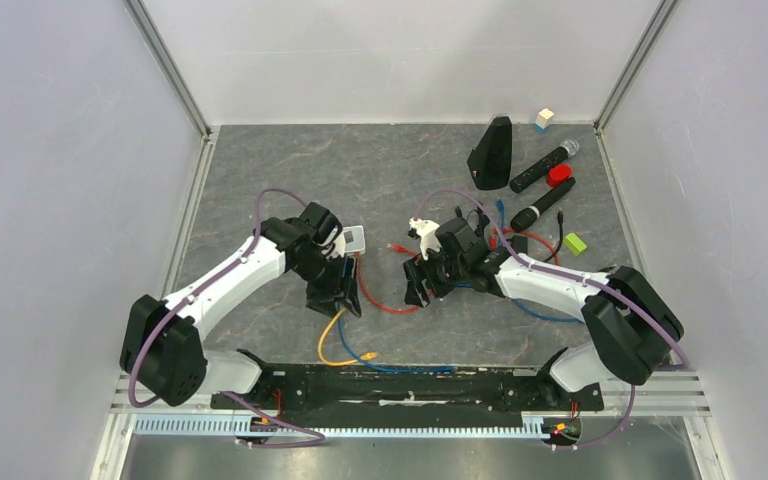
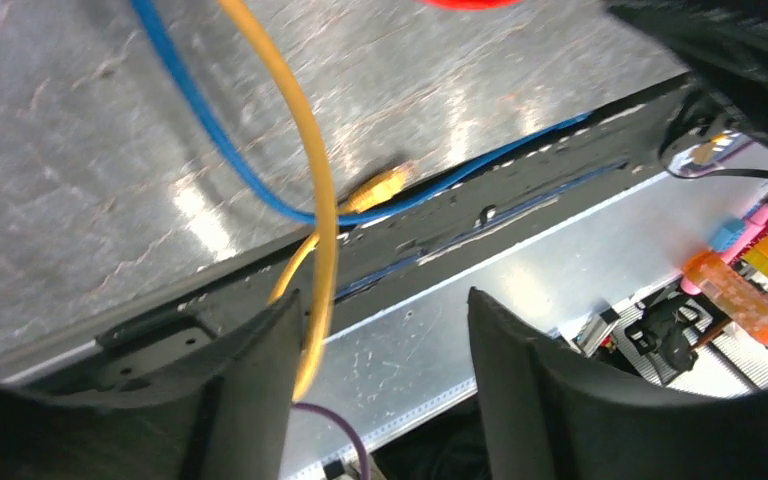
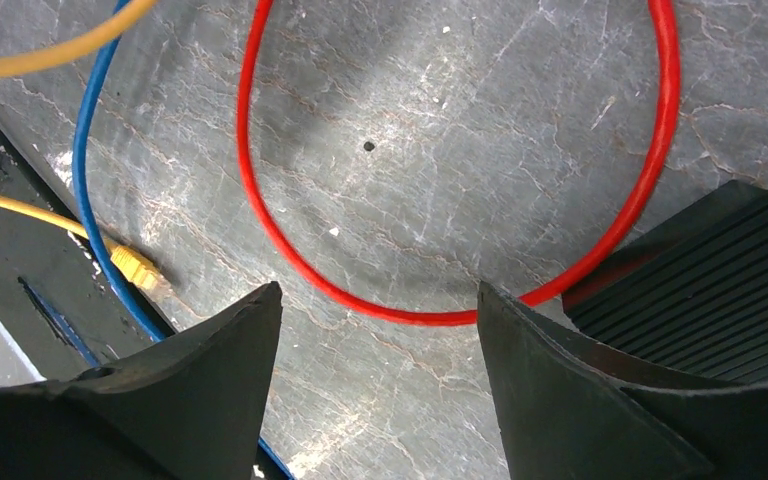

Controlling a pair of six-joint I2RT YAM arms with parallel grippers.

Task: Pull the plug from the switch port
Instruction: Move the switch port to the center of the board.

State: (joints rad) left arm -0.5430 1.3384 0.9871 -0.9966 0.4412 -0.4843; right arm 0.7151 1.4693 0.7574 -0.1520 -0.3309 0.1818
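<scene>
The small white switch (image 1: 353, 238) lies beside my left wrist; a red cable is plugged into its near edge, and the rest of that edge is hidden behind the arm. My left gripper (image 1: 332, 298) (image 2: 383, 295) is open, pointing down at the table's near edge, and a yellow cable (image 2: 315, 170) runs along the inner face of its left finger (image 2: 260, 380) without being pinched. That cable's loose yellow plug (image 2: 380, 188) (image 1: 370, 355) rests near the front rail. A blue cable (image 2: 200, 120) crosses it. My right gripper (image 1: 420, 288) (image 3: 378, 288) is open and empty above a red cable loop (image 3: 260, 200).
A black wedge (image 1: 492, 152), two black microphone-like sticks (image 1: 543, 166), a red cap (image 1: 559, 175), a green block (image 1: 574, 243) and a white cube (image 1: 544, 118) sit at the back right. A small white part sits on my right wrist. The black front rail (image 1: 410, 385) runs along the near edge.
</scene>
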